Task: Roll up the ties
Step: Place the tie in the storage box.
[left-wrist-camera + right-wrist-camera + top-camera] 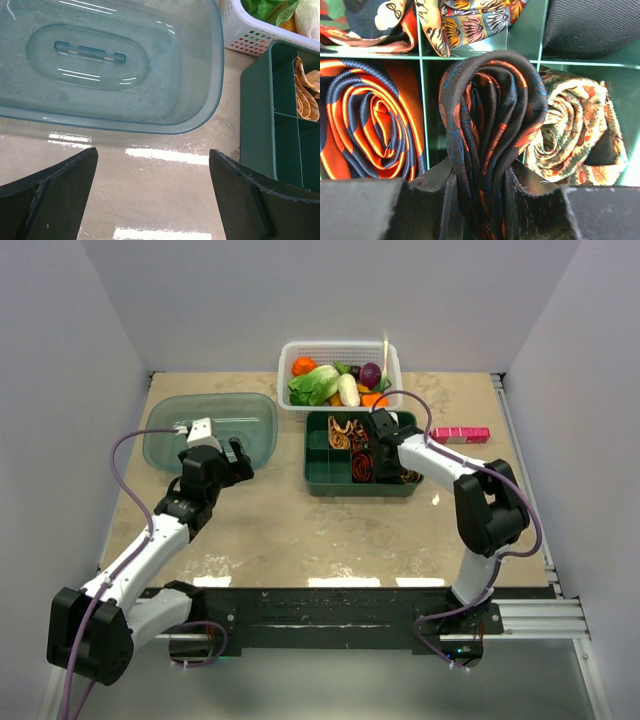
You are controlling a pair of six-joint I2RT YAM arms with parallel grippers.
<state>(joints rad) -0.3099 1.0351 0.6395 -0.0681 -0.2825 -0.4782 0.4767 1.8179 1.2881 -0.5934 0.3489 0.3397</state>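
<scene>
My right gripper (pixel 481 200) is shut on a rolled black tie with orange-red spots (pixel 487 125) and holds it over the middle compartment of the green divided tray (pixel 325 475). Around it in the tray lie an orange and navy striped rolled tie (pixel 370 130), a tan patterned rolled tie (pixel 570 135), and a yellow patterned tie (pixel 465 22). In the top view the right gripper (pixel 385 432) is over the tray's right half. My left gripper (pixel 152 195) is open and empty above bare table, left of the tray (pixel 260 110).
A clear teal lid (pixel 210 430) lies at the back left, just beyond my left gripper. A white basket of vegetables (pixel 340 375) stands behind the tray. A pink box (pixel 461 435) lies to the tray's right.
</scene>
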